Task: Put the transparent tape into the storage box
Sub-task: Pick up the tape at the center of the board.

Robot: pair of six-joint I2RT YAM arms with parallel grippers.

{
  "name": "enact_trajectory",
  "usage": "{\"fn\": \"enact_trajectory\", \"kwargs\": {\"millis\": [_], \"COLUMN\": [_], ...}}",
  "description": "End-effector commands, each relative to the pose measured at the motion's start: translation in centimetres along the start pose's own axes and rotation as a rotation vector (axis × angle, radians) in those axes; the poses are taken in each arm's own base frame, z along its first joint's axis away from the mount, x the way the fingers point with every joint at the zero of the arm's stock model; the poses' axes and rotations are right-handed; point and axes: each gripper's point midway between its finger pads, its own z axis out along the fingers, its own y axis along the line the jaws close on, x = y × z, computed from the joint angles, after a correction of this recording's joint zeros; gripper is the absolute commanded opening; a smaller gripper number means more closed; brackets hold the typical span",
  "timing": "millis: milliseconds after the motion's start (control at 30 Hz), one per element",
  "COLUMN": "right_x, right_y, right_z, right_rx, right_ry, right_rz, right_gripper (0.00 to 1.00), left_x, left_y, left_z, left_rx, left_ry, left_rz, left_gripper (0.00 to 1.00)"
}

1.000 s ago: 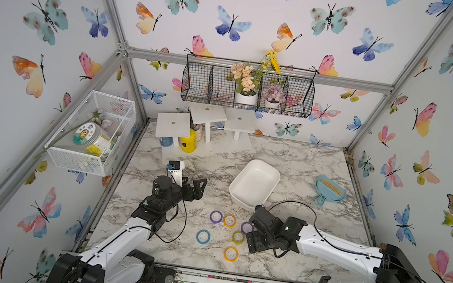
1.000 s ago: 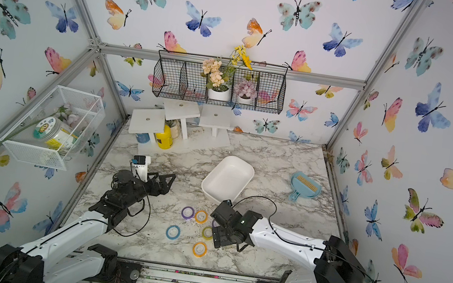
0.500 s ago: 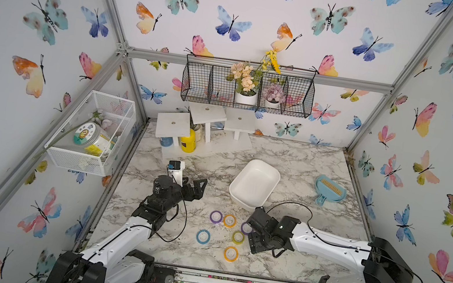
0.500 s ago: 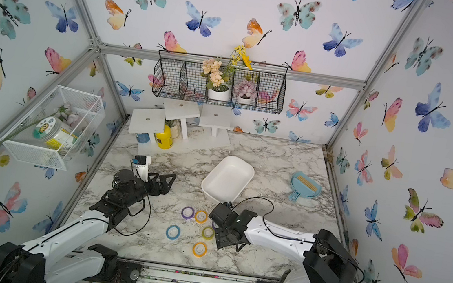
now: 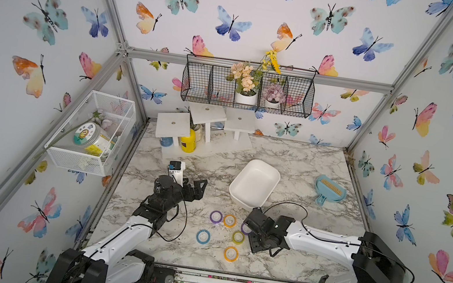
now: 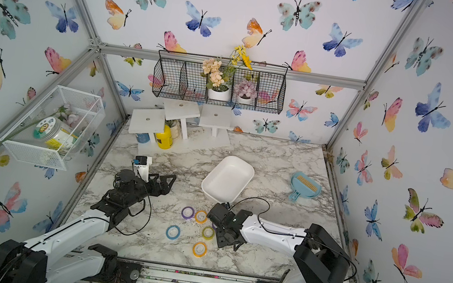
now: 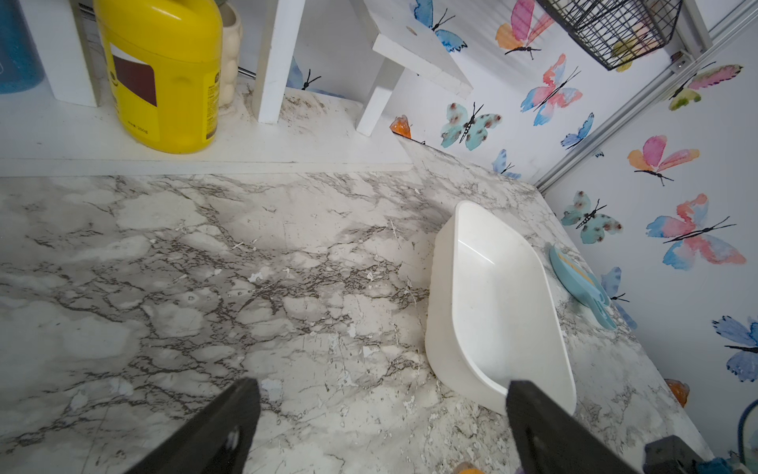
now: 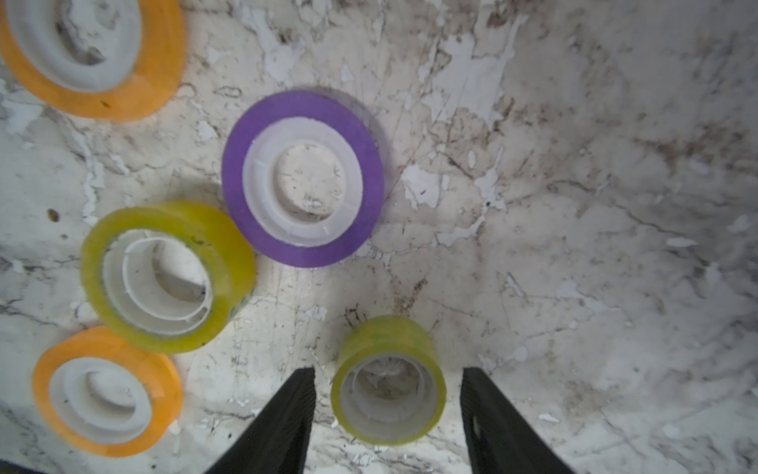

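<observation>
Slim gaps separate right fingers from green tape roll; left fingers wide.

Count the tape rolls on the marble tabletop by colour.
purple translucent tape rolls: 2
orange translucent tape rolls: 2
yellow-green translucent tape rolls: 2 (one sits between the open fingers of the right gripper and shows only in the right wrist view)
blue translucent tape roll: 1
Total: 7

Blue dustpan lying flat; yellow bottle upright among white stands
</observation>
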Motion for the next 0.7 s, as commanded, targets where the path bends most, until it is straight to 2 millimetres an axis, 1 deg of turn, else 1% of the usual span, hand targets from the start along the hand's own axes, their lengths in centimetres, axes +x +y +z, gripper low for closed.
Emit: {"fn": "enact_trajectory", "kwargs": {"millis": [0,233,367,433,567,667], "right_x": [0.6,1.1,1.4,1.5,1.3,0.7], "right_y": [0.0,-0.1,-0.3,-0.3,-0.3,-0.5], "right_z": [0.7,1.2,1.5,1.6,1.1,0.1], "right_rx": [0.0,-0.011,-0.012,-0.009,-0.01,-0.001], "right_ry": [0.023,0.038,0.049,0.054,0.045,0.024], "right_rz": [-0.012,-0.002,0.0,0.002,0.005,0.011], "right_gripper": [0.58,0.51,0.49,0.46,0.43,0.43], "left_x": [-0.8,-0.7,-0.8,-0.7,-0.7,-0.6], "left_y": [0.0,0.0,0.0,0.0,0.0,0.1], "left_z": [0.0,0.0,0.0,0.0,0.0,0.0], "left_rx": [-0.016,-0.017,-0.017,-0.017,-0.018,-0.022], "left_ry": [-0.019,-0.016,-0.019,-0.017,-0.017,-0.015], "left_rz": [0.011,0.01,0.01,0.01,0.01,0.009], "left_gripper": [0.99,0.99,0.99,0.99,0.99,0.99]}}
